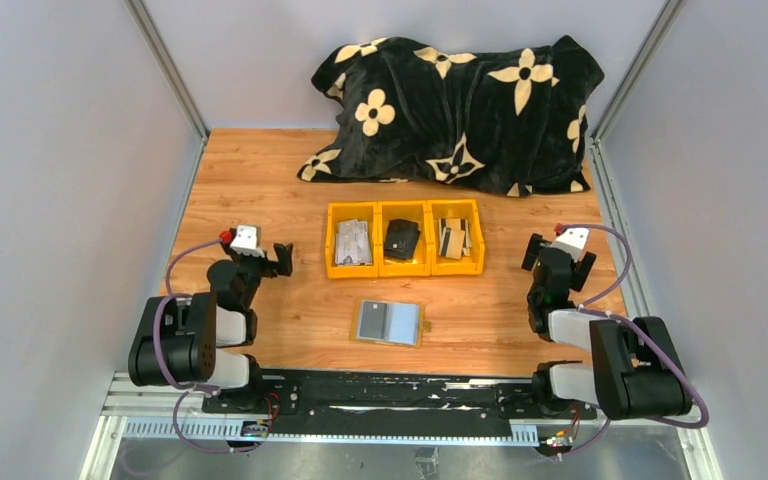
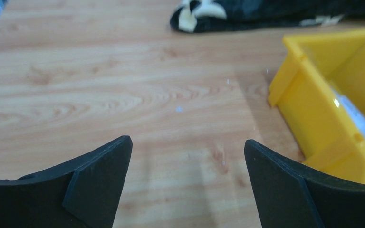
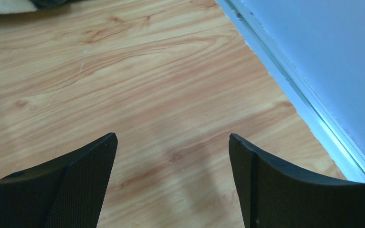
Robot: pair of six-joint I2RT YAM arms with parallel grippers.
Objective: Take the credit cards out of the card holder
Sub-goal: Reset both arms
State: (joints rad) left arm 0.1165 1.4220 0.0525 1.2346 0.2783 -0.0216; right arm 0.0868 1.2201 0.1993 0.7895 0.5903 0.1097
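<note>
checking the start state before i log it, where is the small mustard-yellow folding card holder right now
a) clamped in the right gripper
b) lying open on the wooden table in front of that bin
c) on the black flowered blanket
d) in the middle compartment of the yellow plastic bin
b: the mustard-yellow folding card holder lies open and flat on the wooden table, on the near side of the yellow three-compartment plastic bin, and the right gripper is open and empty.

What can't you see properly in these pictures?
- Wallet: in the top view, too small to count the cards in its sleeves. It lies outside both wrist views.
- Bin contents: too small in the top view. Blurred and cut off by the right edge in the left wrist view.
- Anything under the blanket: the blanket covers it in the top view.
</note>
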